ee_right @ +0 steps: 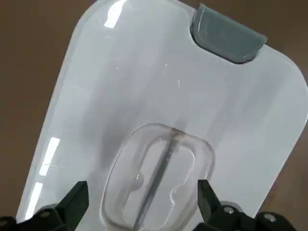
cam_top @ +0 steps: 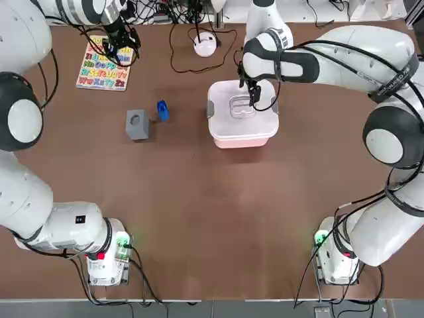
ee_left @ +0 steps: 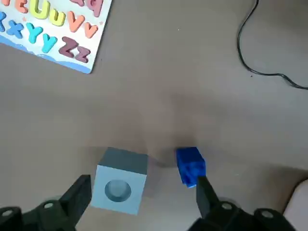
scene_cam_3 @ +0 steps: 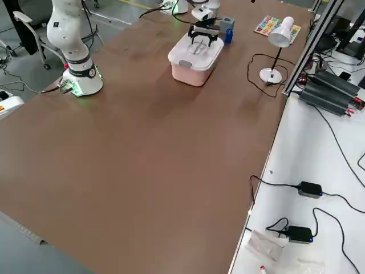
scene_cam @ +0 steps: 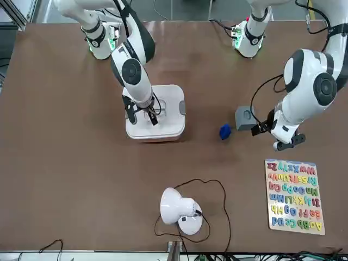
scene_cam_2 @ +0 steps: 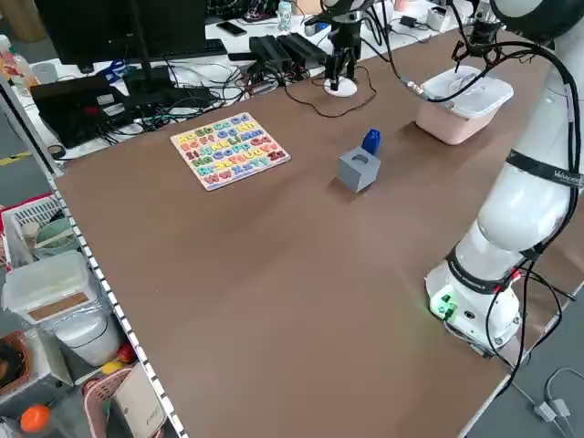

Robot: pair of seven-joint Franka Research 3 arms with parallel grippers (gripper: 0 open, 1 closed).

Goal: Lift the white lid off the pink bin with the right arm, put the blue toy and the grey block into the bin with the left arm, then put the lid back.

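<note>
Right end effector (ee_right: 143,190) over white rounded-square plastic lid (ee_right: 192,91) — lid on pale pink tub (cam_top: 240,142).
Fingers wide apart, nothing held; straddle the clear handle (ee_right: 159,178), descend square, pinch, lift level. Left end effector (ee_left: 144,185) also wide, empty — above small grey holed cube (ee_left: 120,180) and tiny blue plastic toy (ee_left: 190,166), both on brown table (cam_top: 185,218).

There are two arms (cam_top: 344,59), one bin (cam_top: 241,143), one lid (cam_top: 228,127), one block (cam_top: 137,125), one toy (cam_top: 163,110).
</note>
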